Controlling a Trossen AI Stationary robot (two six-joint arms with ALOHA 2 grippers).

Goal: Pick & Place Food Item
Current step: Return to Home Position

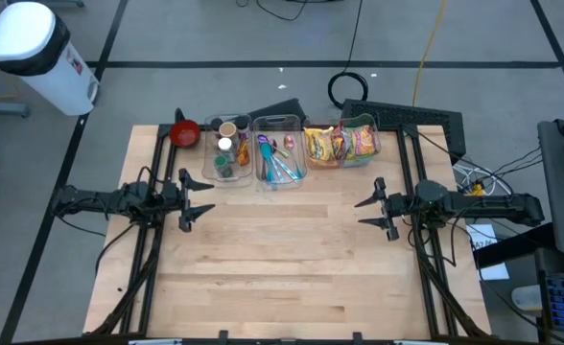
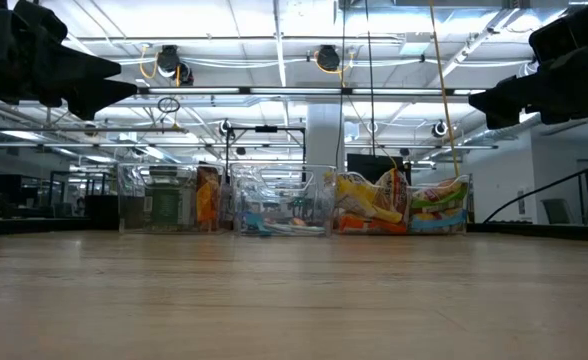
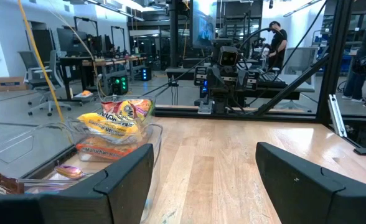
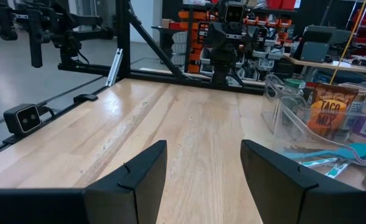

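Left gripper (image 1: 205, 198) hangs over the left side of the wooden table (image 1: 282, 278), fingers spread wide, nothing between them, tips pointing toward the middle. At the far edge, a red bowl (image 1: 185, 133) sits just beside the left clear bin (image 1: 208, 158), which holds small jars and cups. Next along, the middle clear bin (image 1: 278, 119): the spoons (image 1: 282, 171) lie inside it in a loose heap, teal, blue and purple among them. The right clear bin (image 1: 376, 144) stands close by, packed with yellow and red snack packets (image 1: 340, 144). Right gripper (image 1: 361, 212) hangs over the table's right side, released and empty, facing the left one, apart from the bins.
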